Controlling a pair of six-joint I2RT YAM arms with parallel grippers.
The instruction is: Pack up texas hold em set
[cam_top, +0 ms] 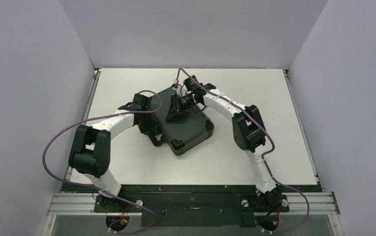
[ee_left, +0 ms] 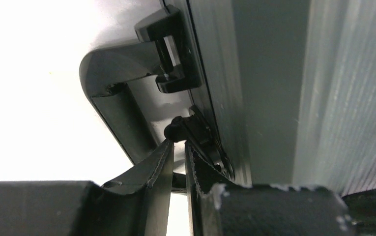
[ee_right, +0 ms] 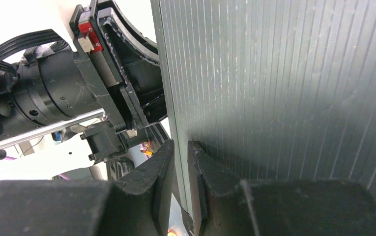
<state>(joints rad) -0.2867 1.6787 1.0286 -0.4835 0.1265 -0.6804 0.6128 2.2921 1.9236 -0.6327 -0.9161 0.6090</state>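
The black briefcase [cam_top: 190, 129] lies closed on the white table, turned at an angle. No chips, discs, dice or triangle show. My left gripper [cam_top: 152, 132] is at the case's left side by the handle [ee_left: 109, 93]. In the left wrist view its tips [ee_left: 178, 143] stand almost together, with nothing between them, touching a small black latch part [ee_left: 195, 132] below a hinged clasp [ee_left: 173, 59]. My right gripper [cam_top: 174, 114] rests on the ribbed lid [ee_right: 284, 98]. Its tips [ee_right: 181, 146] are close together at the lid's edge, and one finger [ee_right: 203, 167] lies on the lid.
The left arm's wrist and camera [ee_right: 53, 98] sit close beside the right gripper, just past the lid's edge. White walls enclose the table on three sides. Purple cables [cam_top: 53, 142] loop off both arms.
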